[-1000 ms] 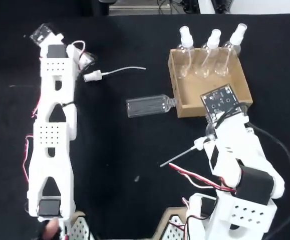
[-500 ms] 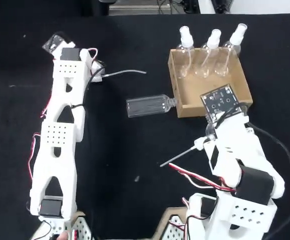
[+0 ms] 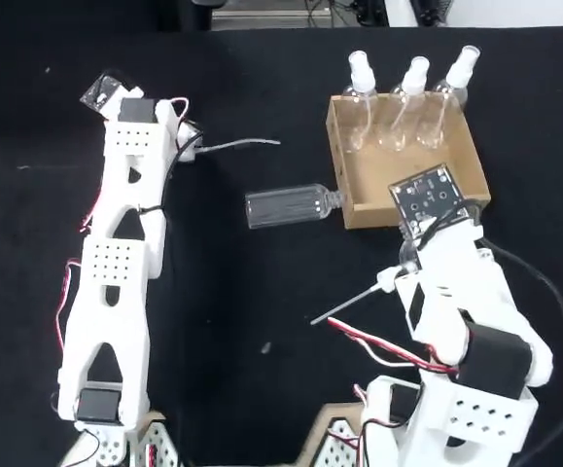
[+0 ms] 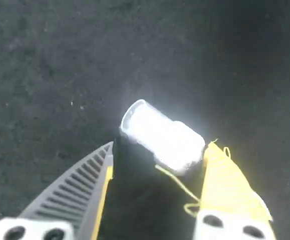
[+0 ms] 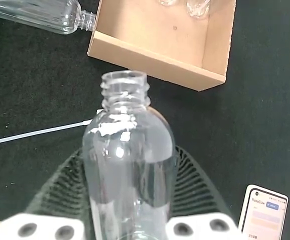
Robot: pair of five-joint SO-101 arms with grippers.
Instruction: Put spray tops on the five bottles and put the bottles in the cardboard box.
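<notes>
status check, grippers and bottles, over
Left gripper open astride a spray top. Right gripper shut on an uncapped bottle. Nothing blocking; loose bottle lies beside the box.

Glossy clear-plastic bottle (image 5: 127, 165), matt cardboard box (image 5: 157, 67) — rough cloth table (image 5: 265, 125)

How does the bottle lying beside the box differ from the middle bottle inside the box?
The lying bottle has a bare open neck; the middle bottle wears a white spray top. The lying bottle rests on the black table, outside the cardboard box; the middle bottle sits inside it. Both are clear.
</notes>
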